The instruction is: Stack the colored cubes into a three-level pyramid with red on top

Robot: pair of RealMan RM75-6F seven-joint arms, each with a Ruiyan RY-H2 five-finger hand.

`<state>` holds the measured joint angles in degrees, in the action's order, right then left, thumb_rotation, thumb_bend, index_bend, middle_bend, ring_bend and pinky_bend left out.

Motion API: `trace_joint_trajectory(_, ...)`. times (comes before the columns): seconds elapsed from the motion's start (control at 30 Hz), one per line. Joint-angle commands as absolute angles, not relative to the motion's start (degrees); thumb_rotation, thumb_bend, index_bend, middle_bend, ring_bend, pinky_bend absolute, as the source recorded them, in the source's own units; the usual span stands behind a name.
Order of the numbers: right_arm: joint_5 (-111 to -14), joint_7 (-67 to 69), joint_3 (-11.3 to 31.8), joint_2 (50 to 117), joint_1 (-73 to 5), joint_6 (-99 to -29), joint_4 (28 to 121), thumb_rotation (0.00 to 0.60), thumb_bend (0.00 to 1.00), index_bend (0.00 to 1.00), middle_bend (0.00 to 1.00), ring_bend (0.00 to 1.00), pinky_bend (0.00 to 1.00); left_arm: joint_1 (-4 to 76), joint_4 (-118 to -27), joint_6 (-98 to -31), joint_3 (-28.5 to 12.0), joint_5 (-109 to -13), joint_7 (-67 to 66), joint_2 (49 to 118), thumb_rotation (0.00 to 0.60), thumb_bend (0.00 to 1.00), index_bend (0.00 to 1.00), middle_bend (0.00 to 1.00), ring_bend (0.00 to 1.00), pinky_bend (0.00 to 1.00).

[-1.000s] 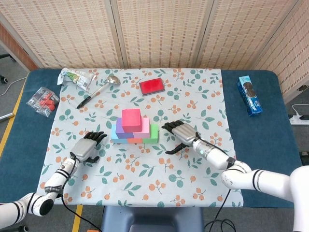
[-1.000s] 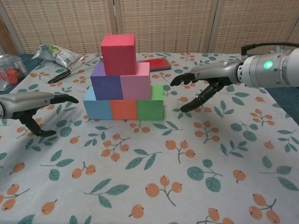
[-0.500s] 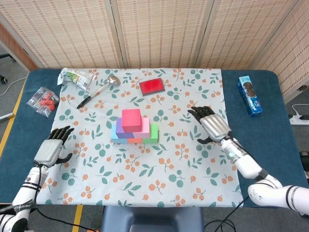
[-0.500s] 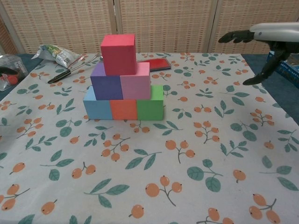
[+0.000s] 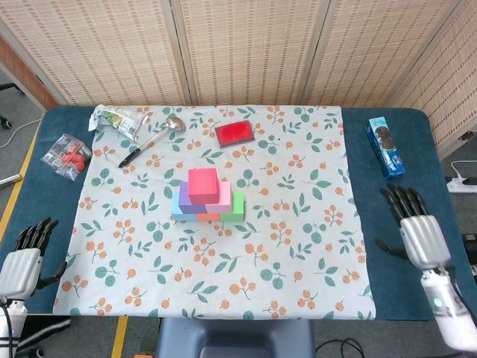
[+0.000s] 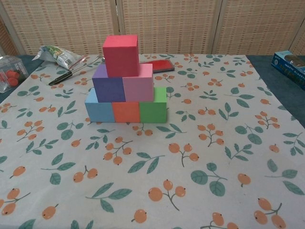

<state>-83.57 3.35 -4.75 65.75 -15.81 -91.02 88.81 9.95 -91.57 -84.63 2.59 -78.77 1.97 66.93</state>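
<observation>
The left hand (image 5: pixel 21 262) hangs off the front left corner of the desk, fingers spread apart and holding nothing. The right hand (image 5: pixel 419 233) sits over the bare blue strip near the desk's right edge, fingers likewise fanned wide and empty; neither hand shows in the chest view, and both are well apart from the blocks.

The pyramid stands near the middle of the flowered cloth (image 6: pixel 200 157). Its bottom row is a blue cube (image 6: pixel 99 110), an orange cube (image 6: pixel 126 112) and a green cube (image 6: pixel 153 107), touching side by side. On them rest a purple cube (image 6: pixel 108 86) and a pink cube (image 6: pixel 138 83), and the red cube (image 6: pixel 121 55) sits on top, upright.

Toward the back edge lie a flat red pad (image 5: pixel 235 133) and a ladle (image 5: pixel 160 130) with a black handle (image 5: pixel 133 156), with a crumpled wrapper (image 5: pixel 113 119) at the back left corner of the cloth. A clear packet (image 5: pixel 65 155) lies near the left edge, and a blue box (image 5: pixel 384 146) near the right edge.
</observation>
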Motion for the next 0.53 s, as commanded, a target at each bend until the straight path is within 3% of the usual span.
trace_joint_trajectory(0.03, -87.5, 7.2, -7.6, 67.2, -9.5, -96.6, 85.7, 0.594, 0.10, 0.00, 0.00, 0.00, 0.00, 8.0, -92.8, -86.9, 3.9, -81.1, 1.1, 67.0, 0.600, 0.35, 0.01, 0.00, 0.00, 0.00)
trace_joint_trajectory(0.27, -88.5, 8.9, -8.3, 67.4, -4.7, -98.4, 85.0, 0.566, 0.10, 0.00, 0.00, 0.00, 0.00, 5.8, -93.2, -88.8, 4.5, -83.8, -0.7, 68.3, 0.600, 0.35, 0.01, 0.00, 0.00, 0.00)
trace_joint_trajectory(0.53, -89.2, 9.3, -7.3, 67.4, -2.8, -97.3, 85.4, 0.565, 0.10, 0.00, 0.00, 0.00, 0.00, 5.6, -89.6, -89.1, 1.3, -83.2, -0.4, 70.2, 0.600, 0.35, 0.01, 0.00, 0.00, 0.00)
